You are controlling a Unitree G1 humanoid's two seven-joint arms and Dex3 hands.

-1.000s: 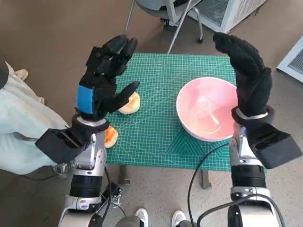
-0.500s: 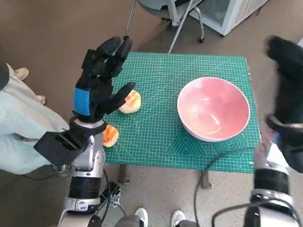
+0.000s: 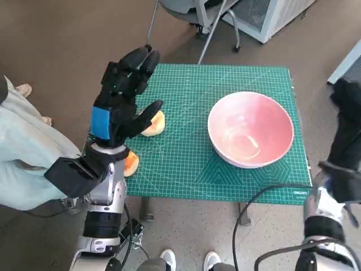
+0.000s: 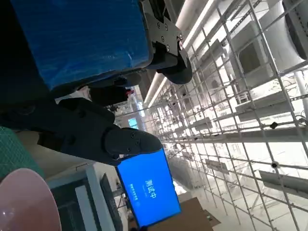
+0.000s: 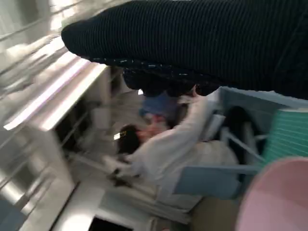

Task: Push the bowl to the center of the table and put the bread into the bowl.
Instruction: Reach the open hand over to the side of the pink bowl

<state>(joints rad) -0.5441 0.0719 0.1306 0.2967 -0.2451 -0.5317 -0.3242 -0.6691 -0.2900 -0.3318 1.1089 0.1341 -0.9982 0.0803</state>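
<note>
A pink bowl [image 3: 251, 130], paler and glossy inside, sits on a teal-green mat [image 3: 186, 158] ruled with a fine pale grid and diagonal lines. Golden-tan bread [image 3: 155, 124] and an orange piece [image 3: 131, 164] lie at the mat's left side. The left hand [image 3: 121, 99] is black with a bright blue patch on its back; the right hand [image 3: 347, 135] wears black ribbed knit. Forearms are pale grey. The floor [image 3: 67, 39] is dull brown. A person [image 5: 178, 144] wears white; a screen [image 4: 147, 187] glows blue.
</note>
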